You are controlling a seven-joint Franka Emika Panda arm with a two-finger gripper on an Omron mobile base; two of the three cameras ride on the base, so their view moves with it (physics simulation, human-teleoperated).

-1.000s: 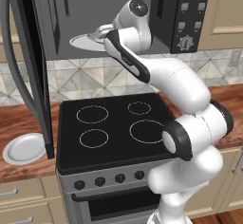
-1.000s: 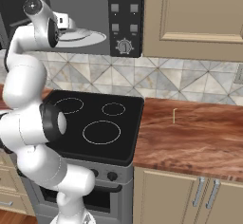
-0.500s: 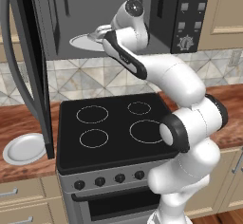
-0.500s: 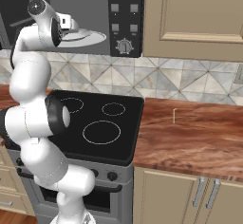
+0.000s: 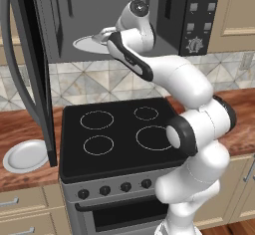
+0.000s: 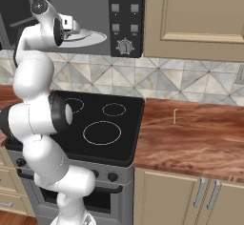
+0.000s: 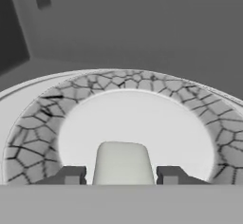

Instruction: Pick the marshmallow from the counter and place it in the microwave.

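Inside the microwave (image 5: 119, 20): 1 glass tray (image 7: 33, 123), 1 plate and 1 marshmallow (image 7: 122, 163). Below the microwave: 1 stovetop (image 5: 119, 134) with 4 ring marks and a row of knobs (image 5: 114, 188) on the oven front. Left of the stovetop: 1 plate (image 5: 25, 155) on the counter (image 6: 195, 138).

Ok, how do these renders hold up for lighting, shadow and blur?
Hand view: sharp; the marshmallow sits between the finger tips on the plate, evenly lit, with no marked shadow under it. Left base view: no blur; the microwave cavity is dim grey, no glare. Right base view: flat, even light on the counter.
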